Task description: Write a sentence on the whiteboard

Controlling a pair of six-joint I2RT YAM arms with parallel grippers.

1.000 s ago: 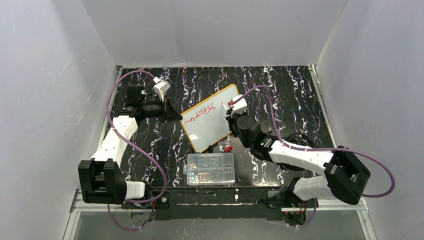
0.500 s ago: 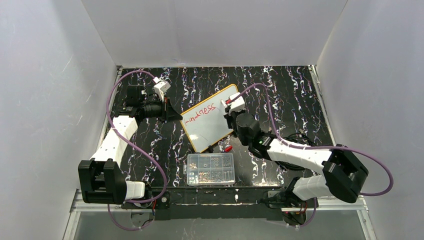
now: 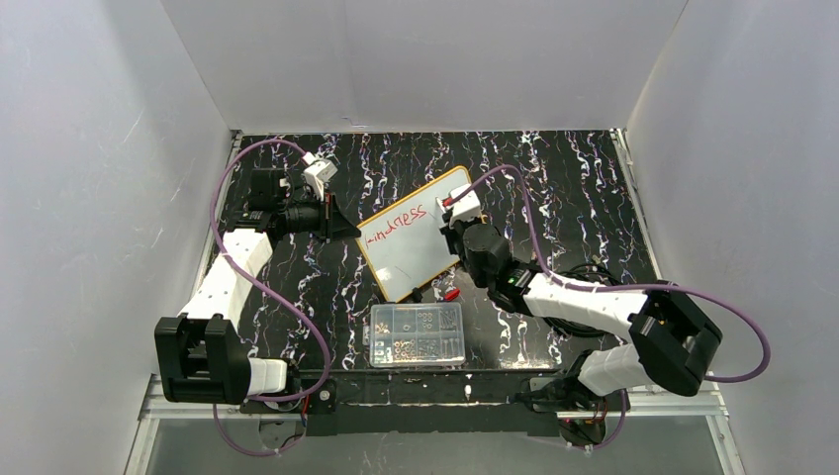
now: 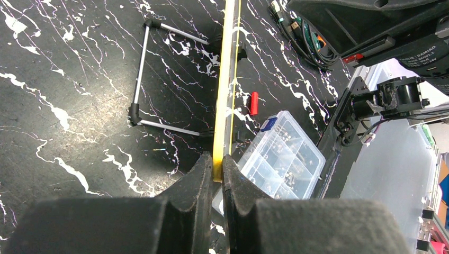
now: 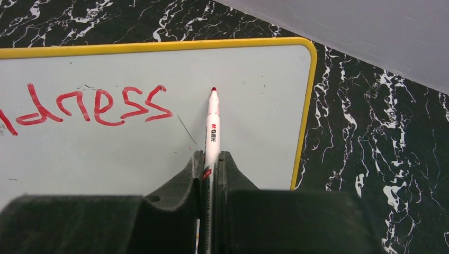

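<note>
Red writing (image 5: 95, 106) crosses the yellow-rimmed whiteboard (image 3: 411, 262), left gripper (image 4: 216, 161) pinching its rim, right gripper (image 5: 210, 157) clamping a marker (image 5: 212, 121).

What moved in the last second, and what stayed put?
The right gripper, shut on the red marker, slid slightly left and farther away over the whiteboard. The left gripper stayed clamped on the board's edge; the red writing and the plastic box did not change.
</note>
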